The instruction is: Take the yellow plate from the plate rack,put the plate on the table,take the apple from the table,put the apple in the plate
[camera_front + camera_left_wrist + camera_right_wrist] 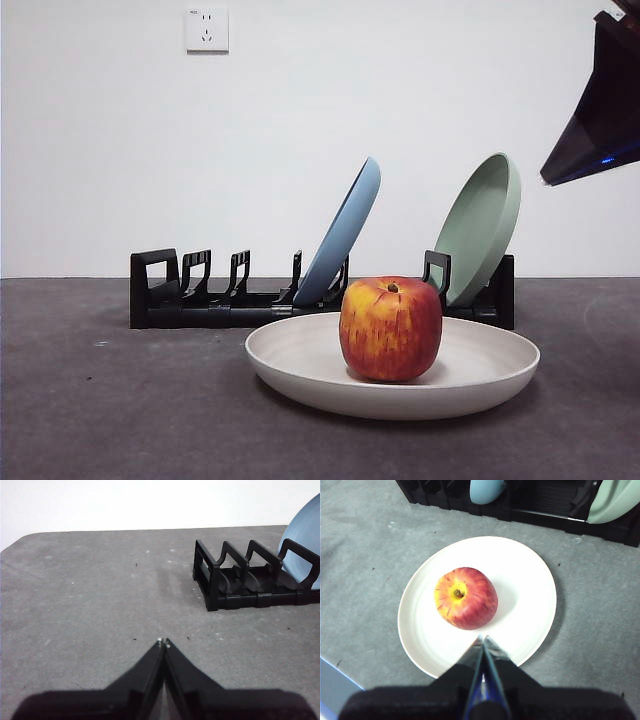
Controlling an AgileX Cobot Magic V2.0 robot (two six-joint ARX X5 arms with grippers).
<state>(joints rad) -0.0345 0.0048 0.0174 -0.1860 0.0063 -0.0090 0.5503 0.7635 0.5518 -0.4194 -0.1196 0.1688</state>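
Apple point(390, 329) sits upright in the yellow plate point(300, 362), stem up, a little left of the plate's centre. That plate lies flat on the table point(100, 410), a dark grey speckled surface, just in front of the plate rack point(160, 295). Behind, the blue plate point(345, 235) and the pale green plate point(480, 225) lean in their slots. Plain white wall point(100, 150) beyond, with a socket point(206, 29) high up. Right gripper point(483, 639) hangs in the air to the right of the plate, jaws pressed together, holding nothing. Left gripper point(163, 642) waits over bare table near the rack's empty end, jaws closed and empty too.
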